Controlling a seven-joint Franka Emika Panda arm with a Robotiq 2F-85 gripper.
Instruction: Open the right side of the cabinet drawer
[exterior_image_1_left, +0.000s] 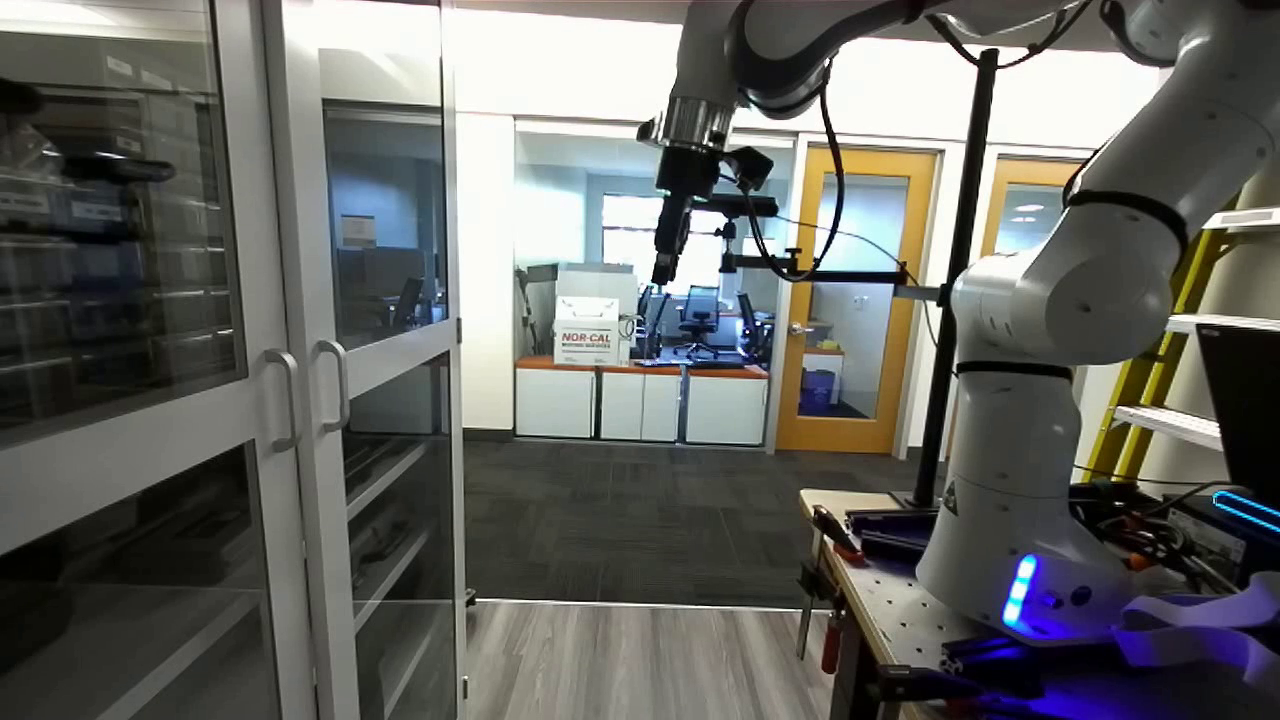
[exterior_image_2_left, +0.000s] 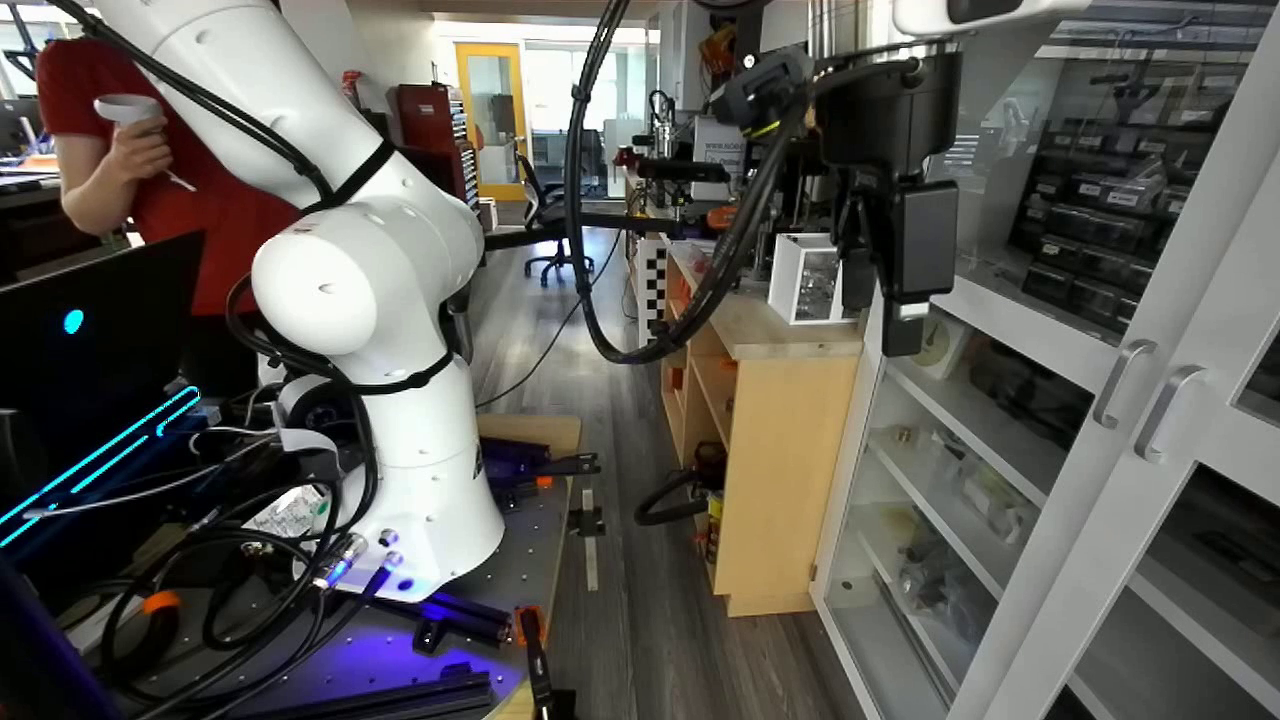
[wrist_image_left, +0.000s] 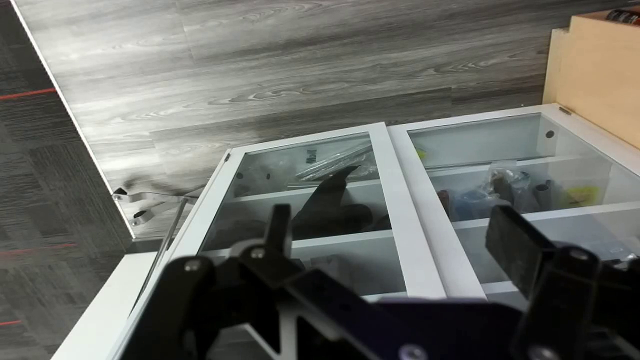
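The tall metal-framed cabinet stands with both glass doors closed. Its right-hand door (exterior_image_1_left: 398, 375) also shows in an exterior view at the right edge (exterior_image_2_left: 1235, 445) and left of centre in the wrist view (wrist_image_left: 402, 200). Its vertical bar handle (exterior_image_1_left: 337, 385) (exterior_image_2_left: 1168, 412) sits beside the left-hand door's handle (exterior_image_1_left: 282, 400) (exterior_image_2_left: 1122, 383). No handle shows in the wrist view. My gripper (exterior_image_1_left: 663, 265) (exterior_image_2_left: 885, 310) points down, higher than the handles and apart from the cabinet. In the wrist view its fingers (wrist_image_left: 392, 235) are wide apart with nothing between them.
A worktable (exterior_image_1_left: 880, 600) with clamps bears the arm's base and a black pole (exterior_image_1_left: 965, 280). A wooden shelf unit (exterior_image_2_left: 770, 470) (wrist_image_left: 600, 75) stands beside the left-hand door. A person in red (exterior_image_2_left: 200, 200) stands behind the arm. A cable loop (exterior_image_2_left: 640, 350) hangs near the gripper.
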